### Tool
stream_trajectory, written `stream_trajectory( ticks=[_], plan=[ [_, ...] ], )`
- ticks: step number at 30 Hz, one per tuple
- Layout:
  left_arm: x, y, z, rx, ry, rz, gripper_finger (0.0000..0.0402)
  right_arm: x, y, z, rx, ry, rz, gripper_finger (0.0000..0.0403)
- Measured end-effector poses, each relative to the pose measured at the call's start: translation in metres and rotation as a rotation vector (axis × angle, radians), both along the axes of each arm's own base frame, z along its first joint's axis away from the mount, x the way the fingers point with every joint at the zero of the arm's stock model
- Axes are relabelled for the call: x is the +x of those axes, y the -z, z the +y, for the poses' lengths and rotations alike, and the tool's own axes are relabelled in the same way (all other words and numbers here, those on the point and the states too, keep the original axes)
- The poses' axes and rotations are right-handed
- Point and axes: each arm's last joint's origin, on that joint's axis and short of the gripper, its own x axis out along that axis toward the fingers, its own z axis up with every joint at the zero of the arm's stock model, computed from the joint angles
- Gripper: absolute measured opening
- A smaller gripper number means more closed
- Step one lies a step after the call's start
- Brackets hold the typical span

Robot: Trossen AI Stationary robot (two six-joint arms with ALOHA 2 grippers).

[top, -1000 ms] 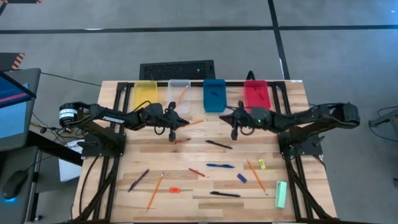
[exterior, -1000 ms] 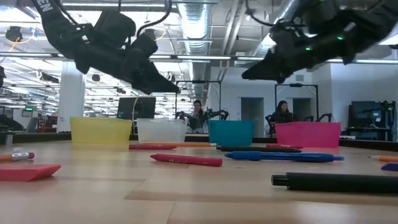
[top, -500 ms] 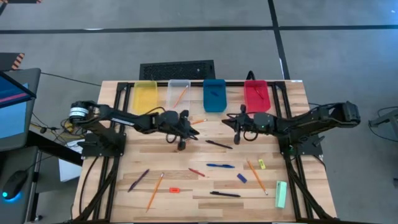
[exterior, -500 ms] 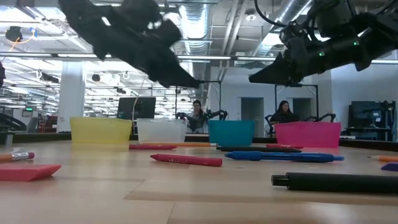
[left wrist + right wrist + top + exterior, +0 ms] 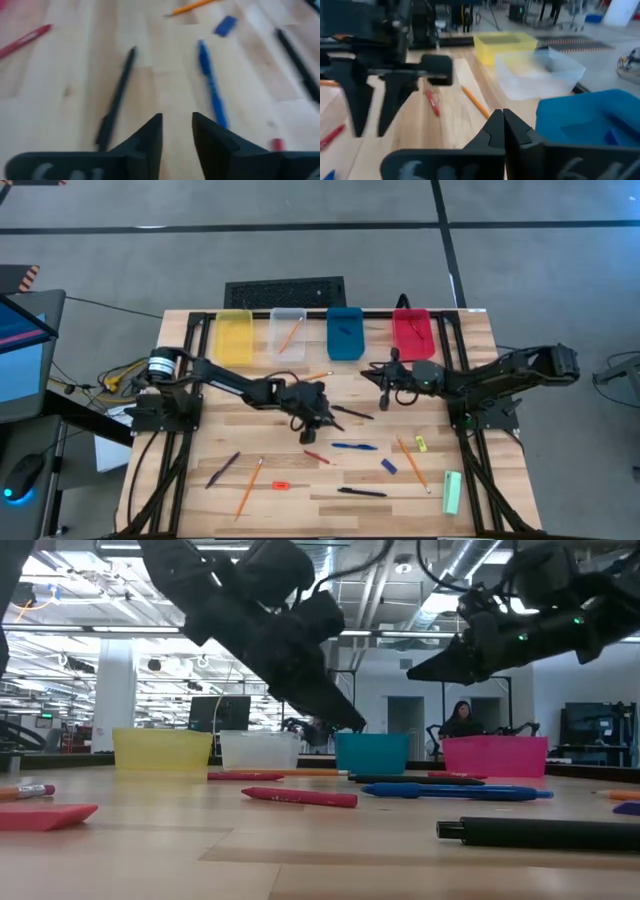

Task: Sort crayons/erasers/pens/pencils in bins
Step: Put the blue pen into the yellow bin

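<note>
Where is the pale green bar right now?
In the high view the pale green bar lies near the table's front right corner, just right of the orange pencil and below the small yellow eraser, untouched by either arm.

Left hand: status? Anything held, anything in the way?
Left hand open, empty, above table centre. Black pen and blue pen lie just ahead. Right hand shut, empty, hovering before the bins. Nothing blocking.
</note>
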Motion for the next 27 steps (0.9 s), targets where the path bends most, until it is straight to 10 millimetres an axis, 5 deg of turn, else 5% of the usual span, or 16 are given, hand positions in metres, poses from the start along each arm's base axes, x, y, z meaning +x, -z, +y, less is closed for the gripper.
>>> stream_trajectory(
  ticks=[12,27],
  plan=[
    [0.023,0.020,-0.072,0.035,0.002,0.031,0.0130,-0.013,0.008,0.007,0.053,-0.010,-0.082,0.0003],
    [0.053,0.063,-0.095,0.102,-0.148,0.070,0.0126,-0.012,0.005,0.025,0.039,-0.044,-0.110,0.0002]
  ],
)
